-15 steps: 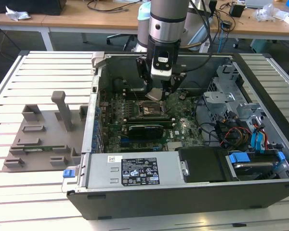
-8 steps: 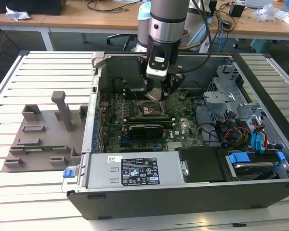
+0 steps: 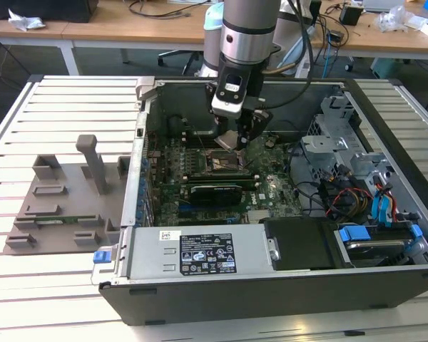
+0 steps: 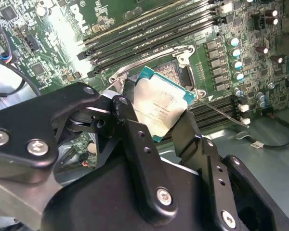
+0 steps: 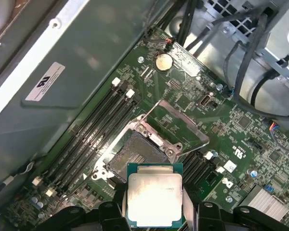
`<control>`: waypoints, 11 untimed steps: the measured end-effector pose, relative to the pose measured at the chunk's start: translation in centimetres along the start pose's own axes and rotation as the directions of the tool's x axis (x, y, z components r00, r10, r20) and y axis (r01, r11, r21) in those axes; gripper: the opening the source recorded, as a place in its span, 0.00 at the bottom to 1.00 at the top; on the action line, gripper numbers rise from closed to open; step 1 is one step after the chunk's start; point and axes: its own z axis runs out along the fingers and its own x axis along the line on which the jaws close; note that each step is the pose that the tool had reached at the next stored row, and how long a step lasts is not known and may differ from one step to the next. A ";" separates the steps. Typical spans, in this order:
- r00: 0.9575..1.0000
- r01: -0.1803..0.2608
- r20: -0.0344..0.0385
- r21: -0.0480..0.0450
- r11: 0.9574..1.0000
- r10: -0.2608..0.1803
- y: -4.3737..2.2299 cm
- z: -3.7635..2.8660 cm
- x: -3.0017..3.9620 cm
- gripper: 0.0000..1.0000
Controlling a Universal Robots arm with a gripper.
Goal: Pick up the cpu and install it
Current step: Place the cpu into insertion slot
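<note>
Right of the grey fixture, inside the computer case, the gripper pinches the cpu by its edges, seemingly just above the open socket, not yet seated. The install step is in hand, I judge; seating calls for squaring chip to socket.

Silvery metal cpu (dull sheen), glossy green motherboard, matt dark case

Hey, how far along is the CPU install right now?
Pickup looks done: the gripper's black fingers clamp the small square silvery-topped cpu. It hangs near the empty dark square socket, whose metal frame stands open on the green motherboard. Seating it is not yet done.
</note>
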 end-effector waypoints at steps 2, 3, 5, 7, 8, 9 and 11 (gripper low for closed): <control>0.999 -0.038 -0.001 0.001 0.999 0.038 0.00 0.01 0.00 0.55; 0.998 -0.055 -0.001 0.001 0.998 0.055 0.00 0.01 0.00 0.55; 0.997 -0.072 -0.001 0.001 0.997 0.072 0.00 0.02 0.00 0.55; 0.996 -0.087 -0.002 0.002 0.996 0.087 0.00 0.02 0.00 0.55; 0.996 -0.094 -0.002 0.002 0.996 0.094 0.00 0.02 0.00 0.55; 0.995 -0.103 -0.002 0.002 0.995 0.103 0.00 0.02 0.00 0.55; 0.992 -0.122 -0.003 0.002 0.992 0.122 0.00 0.03 0.00 0.55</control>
